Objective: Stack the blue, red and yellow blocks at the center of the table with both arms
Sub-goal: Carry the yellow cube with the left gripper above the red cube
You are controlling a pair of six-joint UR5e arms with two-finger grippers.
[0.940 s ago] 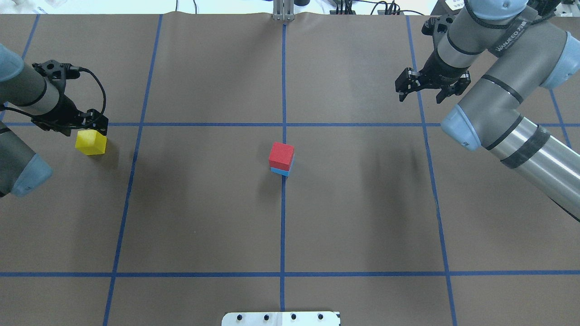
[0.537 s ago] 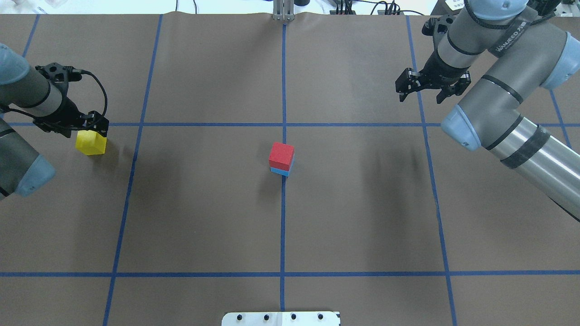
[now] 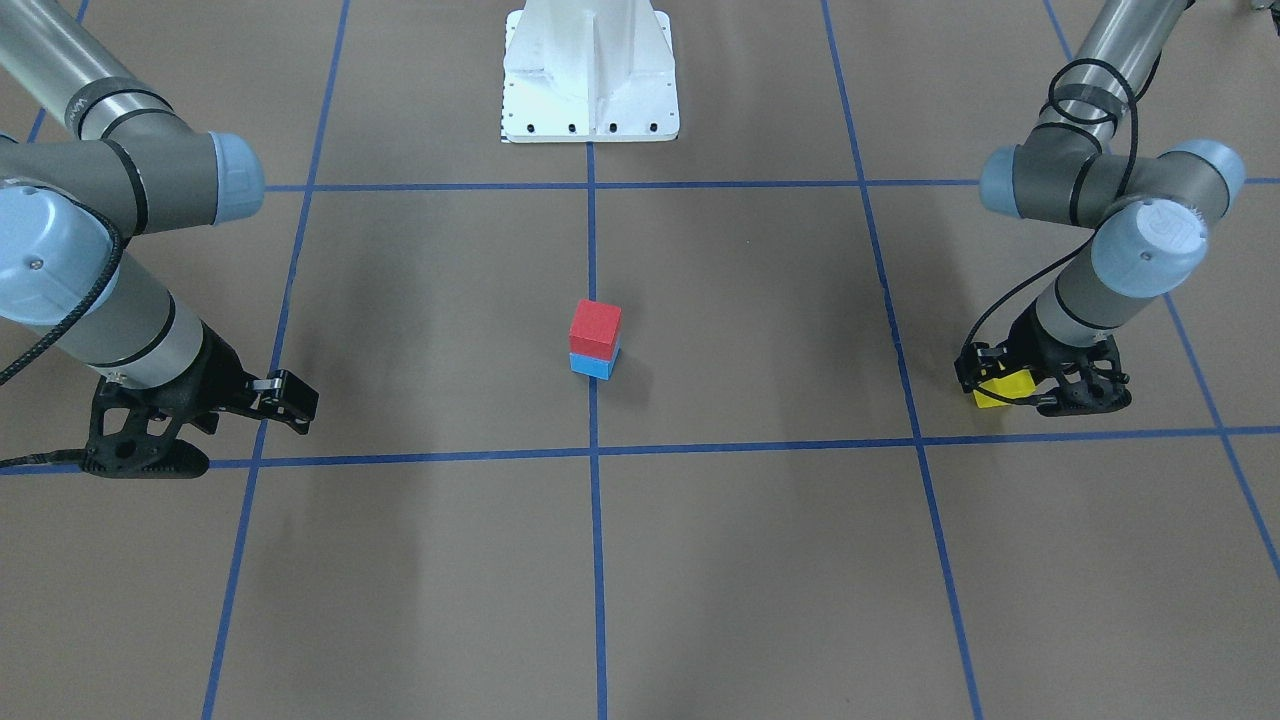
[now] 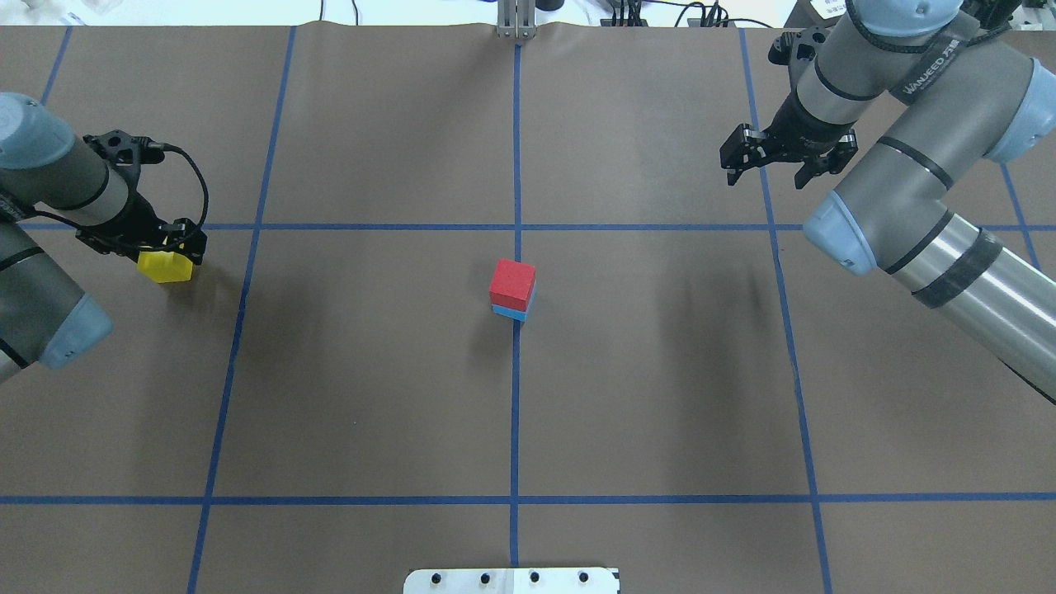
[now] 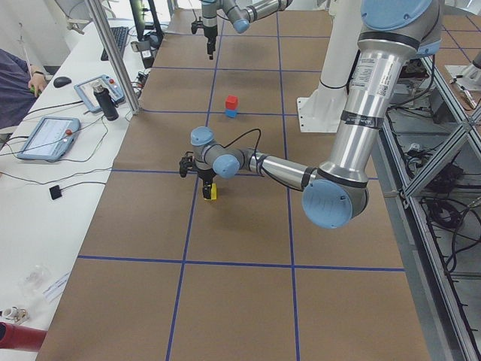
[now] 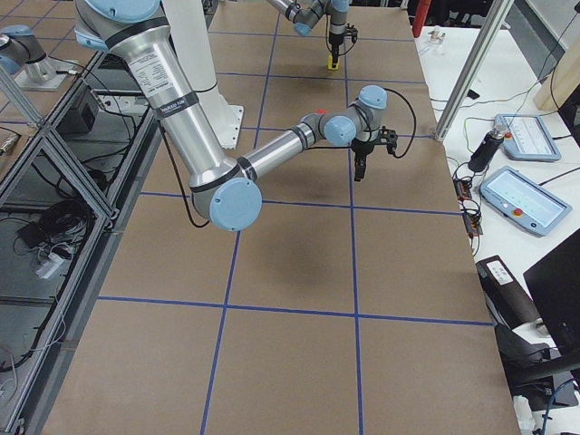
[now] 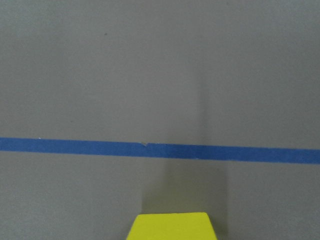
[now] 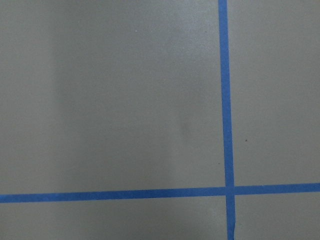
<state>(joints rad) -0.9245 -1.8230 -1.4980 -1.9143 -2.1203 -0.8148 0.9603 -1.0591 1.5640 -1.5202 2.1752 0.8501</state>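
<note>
A red block sits on a blue block at the table's centre, also in the front view. A yellow block lies on the table at the far left. My left gripper is low over it, open, with its fingers down around the block; the front view shows the block inside the gripper. The left wrist view shows only the block's top. My right gripper is open and empty at the far right, well away from the stack.
Blue tape lines divide the brown table into squares. The white robot base stands at the near middle edge. A side bench with tablets and a metal post runs along the far edge.
My left gripper has moved down and slightly right, from just above the yellow block to around it. The block, the stack and the right arm have not moved.
</note>
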